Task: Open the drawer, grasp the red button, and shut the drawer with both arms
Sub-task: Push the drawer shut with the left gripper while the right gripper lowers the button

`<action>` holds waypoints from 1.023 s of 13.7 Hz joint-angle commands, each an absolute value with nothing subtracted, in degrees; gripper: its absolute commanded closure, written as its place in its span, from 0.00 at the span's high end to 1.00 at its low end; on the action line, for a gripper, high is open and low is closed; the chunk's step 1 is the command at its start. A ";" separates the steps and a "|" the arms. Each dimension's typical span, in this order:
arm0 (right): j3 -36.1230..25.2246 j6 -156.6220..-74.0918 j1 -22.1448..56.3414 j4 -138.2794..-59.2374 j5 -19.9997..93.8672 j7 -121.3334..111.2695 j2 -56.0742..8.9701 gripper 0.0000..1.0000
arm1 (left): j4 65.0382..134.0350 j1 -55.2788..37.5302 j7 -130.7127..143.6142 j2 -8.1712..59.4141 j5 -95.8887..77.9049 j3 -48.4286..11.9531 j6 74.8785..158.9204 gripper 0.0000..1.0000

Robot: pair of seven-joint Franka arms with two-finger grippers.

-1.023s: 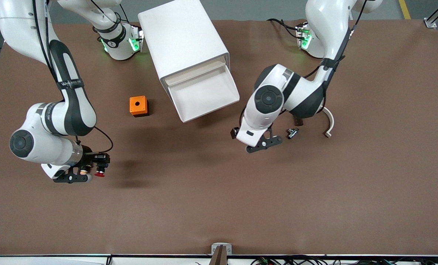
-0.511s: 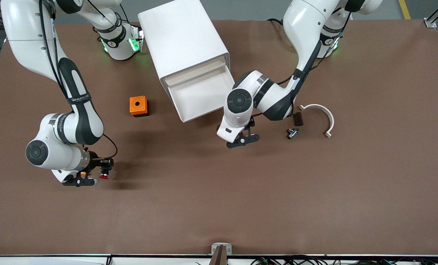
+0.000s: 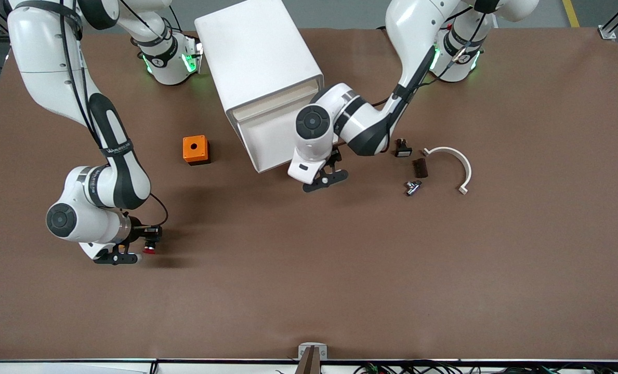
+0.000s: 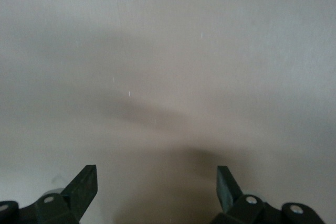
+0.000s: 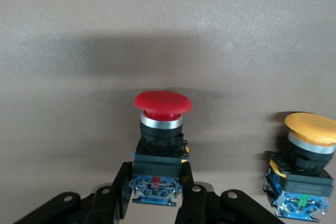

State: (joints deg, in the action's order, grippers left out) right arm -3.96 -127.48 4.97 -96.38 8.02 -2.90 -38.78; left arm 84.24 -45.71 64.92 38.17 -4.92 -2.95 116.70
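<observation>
— Toward the right arm's end of the worktop (image 3: 309,291), what is the right pincer (image 3: 132,253) doing?

— It is sitting low over the brown surface, clamping the button (image 3: 149,247) by its blue rear block. In the right wrist view the fingers (image 5: 124,192) are pressing on either side of that block, with the red cap (image 5: 163,102) pointing away from the pincer. A yellow-capped button (image 5: 310,128) is lying just beside it.

— And the drawer (image 3: 275,136)?

— It is standing pulled out of the white cabinet (image 3: 259,67), its white tray showing. The left arm (image 3: 392,62) is reaching across it, and the left pincer (image 3: 325,179) is hovering over the worktop just past the tray's front edge, nearer the front camera. Its jaws are spread wide, holding nothing; the left wrist view is showing both fingertips (image 4: 84,184) well apart over a pale surface.

— Anything else lying about?

— An orange box (image 3: 195,149) is resting beside the cabinet, toward the right arm's end. Toward the left arm's end, a white curved piece (image 3: 465,161), a small dark block (image 3: 419,167), a small metal part (image 3: 411,187) and a black button (image 3: 402,148) are lying near one another.
</observation>
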 commanded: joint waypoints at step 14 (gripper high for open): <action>-5.08 -112.17 3.51 -93.69 7.56 -6.33 -23.23 1.00 | 83.76 -46.32 72.33 37.53 -11.43 -13.80 111.80 1.00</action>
State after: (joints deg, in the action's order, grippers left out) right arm -4.42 -115.37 4.23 -91.93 8.01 -4.70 -28.56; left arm 83.84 -46.24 71.92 37.64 -10.35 -13.26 112.83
